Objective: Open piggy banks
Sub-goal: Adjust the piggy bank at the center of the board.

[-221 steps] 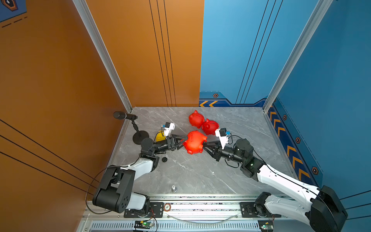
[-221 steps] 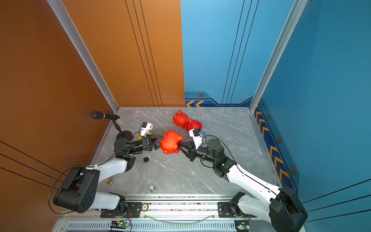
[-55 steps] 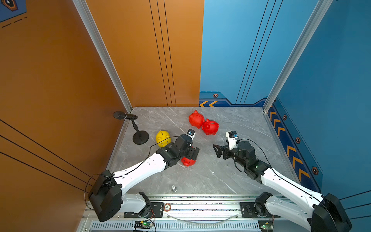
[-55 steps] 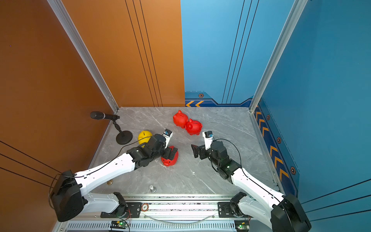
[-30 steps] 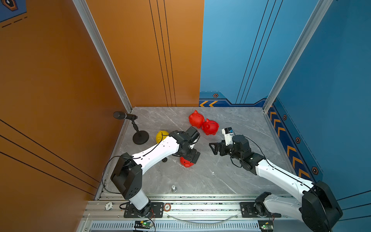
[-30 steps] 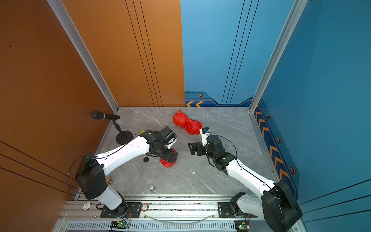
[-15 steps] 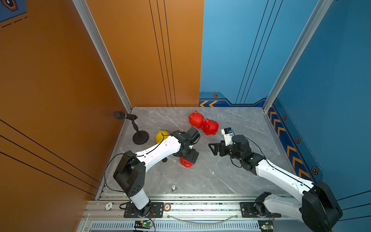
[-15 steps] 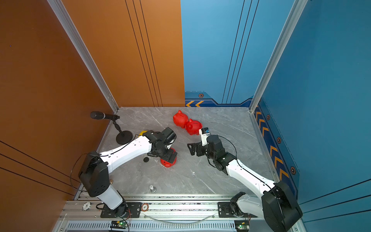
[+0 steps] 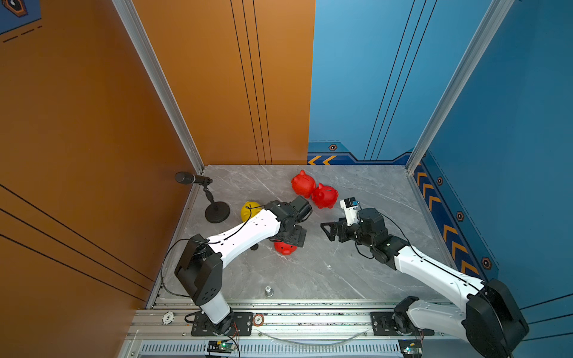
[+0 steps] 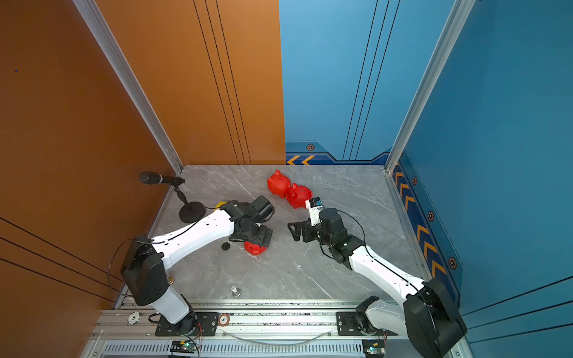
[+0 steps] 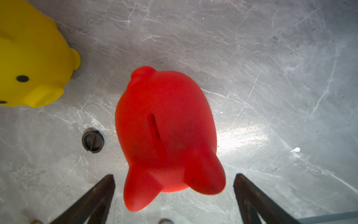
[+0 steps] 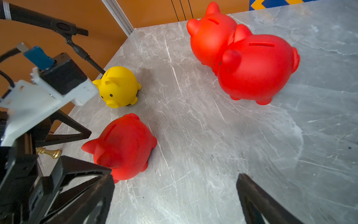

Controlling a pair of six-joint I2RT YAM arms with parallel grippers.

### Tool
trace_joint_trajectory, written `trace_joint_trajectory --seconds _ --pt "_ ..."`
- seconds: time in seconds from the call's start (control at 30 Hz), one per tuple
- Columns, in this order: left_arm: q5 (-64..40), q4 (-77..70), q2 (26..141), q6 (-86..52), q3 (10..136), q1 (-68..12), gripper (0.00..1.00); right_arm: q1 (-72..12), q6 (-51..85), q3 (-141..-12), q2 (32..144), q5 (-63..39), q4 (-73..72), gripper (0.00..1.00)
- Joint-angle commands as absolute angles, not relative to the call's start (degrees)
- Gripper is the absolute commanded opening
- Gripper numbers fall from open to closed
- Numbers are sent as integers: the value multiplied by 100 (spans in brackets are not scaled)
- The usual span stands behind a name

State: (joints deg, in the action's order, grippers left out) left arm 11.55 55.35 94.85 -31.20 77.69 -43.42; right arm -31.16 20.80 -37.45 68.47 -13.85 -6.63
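Reached in from the near left rail with the left arm, forearm slanting up over the table (image 9: 310, 272) and wrist bent straight down. Hung the left gripper (image 11: 174, 177) directly above a red piggy bank (image 11: 166, 131) that stood slot-up near the table's middle. Spread the jaws wide on either side of the ears, clear of the plastic and gripping nothing. Left a black plug disc (image 11: 93, 139) just beside that pig and a yellow piggy bank (image 9: 249, 209) near it, by the microphone stand (image 9: 214, 201). Stretched the right arm low from the near right corner, wrist tilted partly down. Aimed the right gripper (image 9: 328, 231) at the left arm, jaws fully apart and empty, short of the pig. Stood two more red piggy banks (image 9: 325, 196) touching each other toward the back.
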Motion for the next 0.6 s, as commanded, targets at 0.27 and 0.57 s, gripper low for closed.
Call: trace_joint_trajectory --seconds 0.27,0.57 --pt "1627 5569 9639 -3942 7660 -4292 98 -3068 1840 -3875 6924 -1668 -703 100" --pt "1678 5347 9468 -4719 7415 -4184 98 -3059 1837 -3823 6898 -1725 -745 100"
